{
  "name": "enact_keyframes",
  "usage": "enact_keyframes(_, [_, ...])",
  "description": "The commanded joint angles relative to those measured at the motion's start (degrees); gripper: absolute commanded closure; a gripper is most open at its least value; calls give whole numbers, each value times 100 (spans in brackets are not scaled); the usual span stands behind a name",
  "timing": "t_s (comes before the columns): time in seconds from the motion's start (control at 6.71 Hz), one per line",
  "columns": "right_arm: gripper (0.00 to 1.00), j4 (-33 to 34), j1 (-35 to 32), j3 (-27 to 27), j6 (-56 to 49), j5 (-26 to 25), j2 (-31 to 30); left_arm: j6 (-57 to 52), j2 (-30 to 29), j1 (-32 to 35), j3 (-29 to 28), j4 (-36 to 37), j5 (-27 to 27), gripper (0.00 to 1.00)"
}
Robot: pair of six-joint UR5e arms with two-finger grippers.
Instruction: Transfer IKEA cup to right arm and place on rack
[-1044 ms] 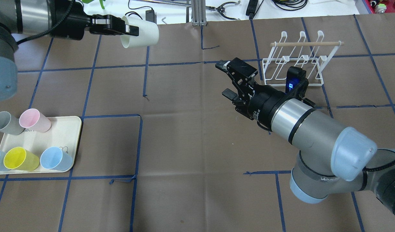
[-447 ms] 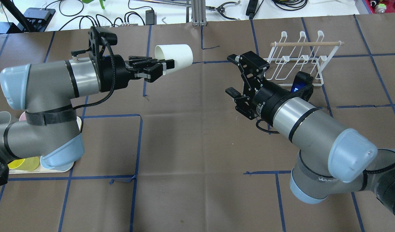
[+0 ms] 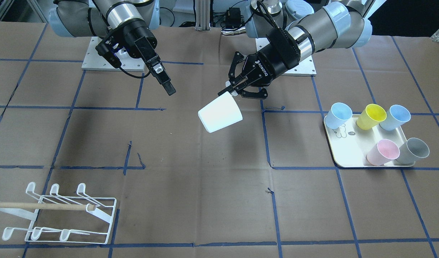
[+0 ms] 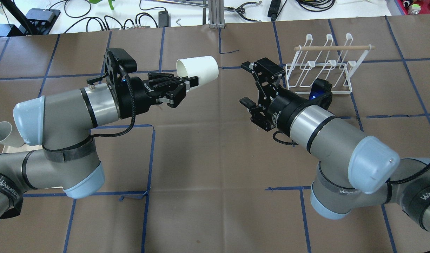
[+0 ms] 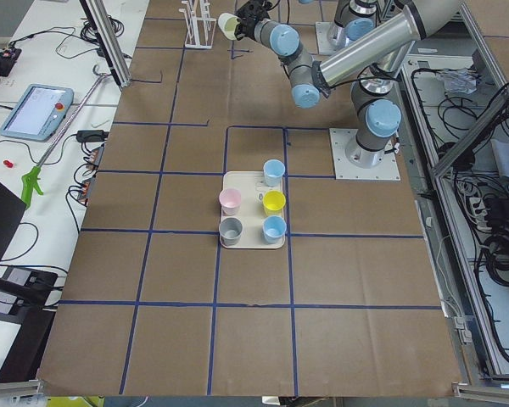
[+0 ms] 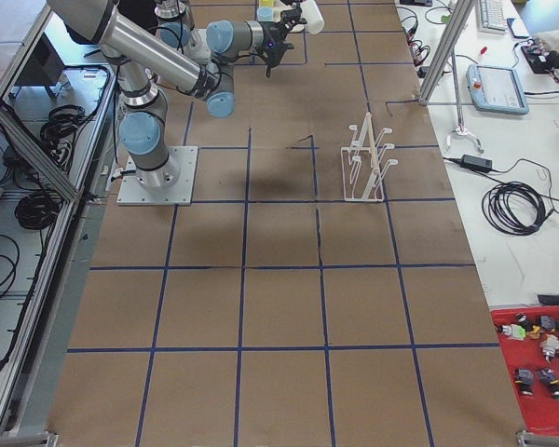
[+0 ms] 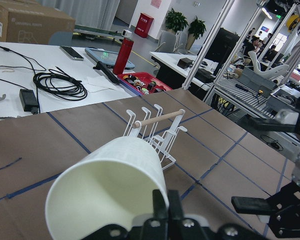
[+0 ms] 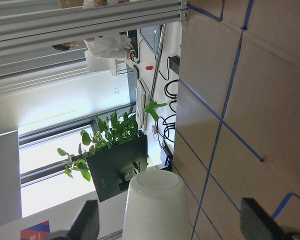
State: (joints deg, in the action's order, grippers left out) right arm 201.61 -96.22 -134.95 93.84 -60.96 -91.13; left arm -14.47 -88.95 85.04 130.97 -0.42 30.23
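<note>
My left gripper is shut on the rim of a white cup and holds it on its side above the table's middle, base pointing at my right gripper. The cup also shows in the front view, the left wrist view and the right wrist view. My right gripper is open and empty, a short gap from the cup's base and facing it. Its fingers are not yet around the cup or touching it. The white wire rack with its wooden dowel stands behind the right gripper.
A cream tray at the robot's left holds several coloured cups: blue, yellow, pink, grey. In the overhead view my left arm hides most of it; a grey cup peeks out. Cables and tools lie beyond the table's far edge.
My left arm has swung in from the far left corner toward the middle, carrying the white cup close to my right gripper. The right gripper has shifted slightly and stays open.
</note>
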Motion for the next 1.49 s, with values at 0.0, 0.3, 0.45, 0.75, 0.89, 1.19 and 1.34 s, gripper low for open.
enact_keyframes(0.0, [1, -42, -369, 441, 90, -406, 393, -47, -9, 4, 209, 366, 1, 100])
enact_keyframes(0.3, [2, -42, -484, 662, 195, -495, 718, -47, -9, 4, 227, 376, 1, 100])
enact_keyframes(0.45, [2, -42, -607, 802, 196, -600, 876, -48, -9, 4, 227, 376, 1, 100])
enact_keyframes(0.75, [2, -42, -801, 1031, 266, -802, 1078, -21, -9, 4, 227, 376, 1, 100])
enact_keyframes(0.89, [2, -42, -836, 1075, 275, -812, 1158, 14, -9, 4, 227, 376, 1, 100])
enact_keyframes(1.19, [2, -42, -994, 1259, 284, -891, 1316, 49, -9, 4, 227, 376, 1, 100])
enact_keyframes(1.34, [2, -42, -1064, 1286, 293, -900, 1378, 67, -9, 4, 218, 376, 1, 100])
